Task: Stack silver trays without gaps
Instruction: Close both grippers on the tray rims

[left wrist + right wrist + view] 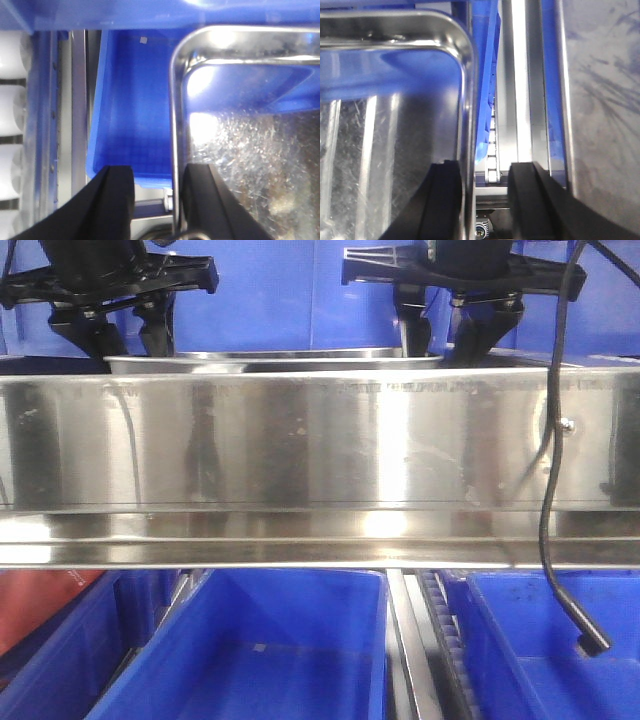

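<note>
From the front, catches only a sliver of the silver tray [270,360] above the shelf rail [300,440], flanked by the left pincer [128,345] and right pincer [447,345]; cannot judge their spread from here. From the wrists, settles it: both spread wide, astride the tray's out-turned rim at opposite ends, one finger inside, one outside, not closed on it. Also shows the tray's floor, scratched and mirroring blue. Below the rail, blue bins [250,660], the middle one bearing a small pale tag.

shelf rail [300,440] blocks the front; open room above the tray [270,361].
</note>
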Action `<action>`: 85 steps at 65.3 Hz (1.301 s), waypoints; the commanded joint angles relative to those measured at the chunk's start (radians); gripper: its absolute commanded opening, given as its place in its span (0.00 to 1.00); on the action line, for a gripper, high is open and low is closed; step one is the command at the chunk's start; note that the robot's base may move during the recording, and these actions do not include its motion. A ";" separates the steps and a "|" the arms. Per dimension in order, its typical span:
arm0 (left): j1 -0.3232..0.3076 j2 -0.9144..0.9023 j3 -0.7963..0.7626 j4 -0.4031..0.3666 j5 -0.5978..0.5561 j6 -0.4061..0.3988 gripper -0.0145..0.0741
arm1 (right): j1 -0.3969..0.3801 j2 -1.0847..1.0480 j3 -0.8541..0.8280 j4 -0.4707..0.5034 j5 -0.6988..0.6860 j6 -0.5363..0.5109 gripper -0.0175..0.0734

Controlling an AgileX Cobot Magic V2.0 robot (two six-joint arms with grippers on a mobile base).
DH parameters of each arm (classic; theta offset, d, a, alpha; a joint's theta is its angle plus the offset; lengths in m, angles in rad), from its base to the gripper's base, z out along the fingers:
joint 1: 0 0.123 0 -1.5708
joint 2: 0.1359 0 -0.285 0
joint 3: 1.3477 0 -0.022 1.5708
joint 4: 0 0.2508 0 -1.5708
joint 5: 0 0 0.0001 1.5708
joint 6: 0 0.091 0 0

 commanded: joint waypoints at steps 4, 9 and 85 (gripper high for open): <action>-0.006 -0.001 -0.006 -0.036 0.001 0.003 0.36 | 0.001 -0.001 -0.010 -0.006 -0.013 0.000 0.37; -0.006 0.007 -0.006 -0.036 0.001 0.003 0.36 | 0.001 -0.001 -0.010 -0.006 -0.015 0.000 0.37; -0.061 0.000 -0.010 -0.122 0.033 -0.005 0.15 | 0.004 -0.006 -0.044 0.016 0.017 -0.016 0.12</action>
